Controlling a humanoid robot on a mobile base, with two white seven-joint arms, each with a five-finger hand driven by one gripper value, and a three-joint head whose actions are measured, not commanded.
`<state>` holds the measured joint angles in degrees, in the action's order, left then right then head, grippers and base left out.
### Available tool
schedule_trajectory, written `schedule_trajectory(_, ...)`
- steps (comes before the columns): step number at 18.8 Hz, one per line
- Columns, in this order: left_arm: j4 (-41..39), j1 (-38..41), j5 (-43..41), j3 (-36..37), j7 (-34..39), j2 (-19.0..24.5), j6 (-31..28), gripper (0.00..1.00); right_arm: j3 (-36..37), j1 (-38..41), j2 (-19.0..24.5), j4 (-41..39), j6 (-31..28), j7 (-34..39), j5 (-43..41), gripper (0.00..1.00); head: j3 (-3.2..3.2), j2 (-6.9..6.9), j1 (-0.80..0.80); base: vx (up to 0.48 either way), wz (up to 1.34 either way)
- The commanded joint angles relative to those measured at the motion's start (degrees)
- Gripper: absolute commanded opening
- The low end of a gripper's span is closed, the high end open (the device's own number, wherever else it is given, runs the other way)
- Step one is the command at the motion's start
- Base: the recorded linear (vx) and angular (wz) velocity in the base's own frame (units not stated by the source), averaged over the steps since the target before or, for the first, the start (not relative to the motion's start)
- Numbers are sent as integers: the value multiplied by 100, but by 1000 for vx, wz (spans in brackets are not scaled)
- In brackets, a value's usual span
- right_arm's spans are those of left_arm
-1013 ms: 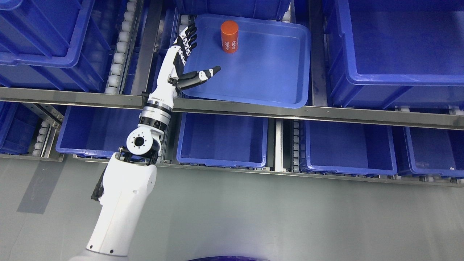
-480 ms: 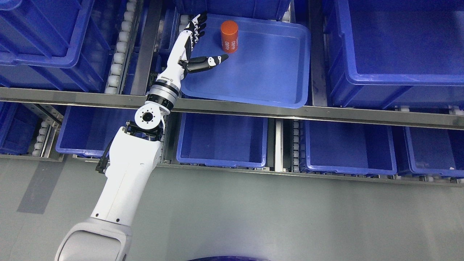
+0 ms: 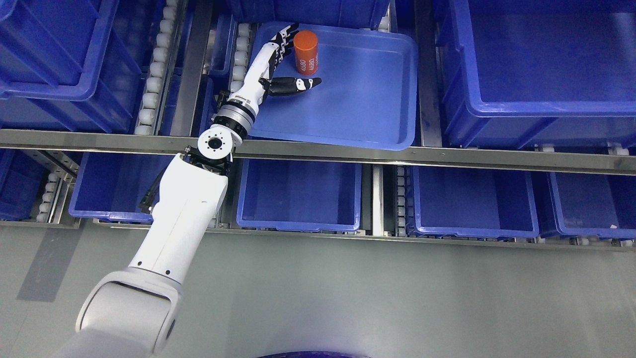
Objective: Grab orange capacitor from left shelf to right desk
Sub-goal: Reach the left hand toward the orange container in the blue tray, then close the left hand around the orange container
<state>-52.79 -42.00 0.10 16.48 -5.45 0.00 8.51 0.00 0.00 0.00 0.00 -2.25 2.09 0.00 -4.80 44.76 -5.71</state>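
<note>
overhead view of blue storage shelving, seen from the robot's head. left robot hand (image 3: 275, 67) reaches up from the lower left on a long white arm (image 3: 179, 223), crossing a steel shelf rail (image 3: 447, 156) and entering a shallow blue tray (image 3: 367, 99) on the upper shelf level. the hand is wide open and grips nothing: its four black and white fingers (image 3: 284, 41) point up and away, and the thumb (image 3: 298, 84) sticks out sideways to the right.

orange capacitor (image 3: 306, 45), a small upright cylinder with white numbers on its side, stands in the tray's far left corner. it sits just to the right of the fingertips and just above the thumb, inside the open angle between them. whether the fingers touch it cannot be told; the thumb is clear of it.

to the right of the hand, the rest of the tray floor is bare blue plastic. further right stands a large deep blue bin (image 3: 536, 64). to the left of the hand run tracks of white rollers (image 3: 151, 82), and beyond them another big blue bin (image 3: 54, 54).

below the wrist, under the rail, a lower row of open blue bins (image 3: 298, 191) lines the shelf, and grey floor (image 3: 397, 293) lies under that. the right arm does not appear.
</note>
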Motion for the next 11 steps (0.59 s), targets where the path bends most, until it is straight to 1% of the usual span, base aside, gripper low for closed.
schedule_trajectory(1, 850, -203, -89, 320, 0, 100, 28, 83, 70, 193, -100, -132, -4, -33, 0, 100, 0, 0, 0, 32, -102)
schedule_trajectory(5, 920, -203, -80, 250, 44, 100, 115, 69, 70, 193, -100, -132, -4, -33, 0, 100, 0, 0, 0, 34, -85)
schedule_trajectory(7, 990, -203, -80, 136, 53, 100, 247, 58, 61, 193, -100, -132, -4, -33, 0, 100, 0, 0, 0, 30, -55)
schedule_trajectory(8, 1034, -203, -89, 31, 61, 100, 378, 49, 70, 193, -100, -132, -4, -33, 0, 100, 0, 0, 0, 12, -10)
schedule_trajectory(9, 1087, -203, -80, -39, 61, 100, 475, 44, 70, 202, -100, -132, -4, -33, 0, 100, 0, 0, 0, 12, -10)
schedule_trajectory(11, 1131, -203, -80, -84, 61, 100, 555, 37, 70, 193, -100, -132, -4, -33, 0, 100, 0, 0, 0, 0, 0)
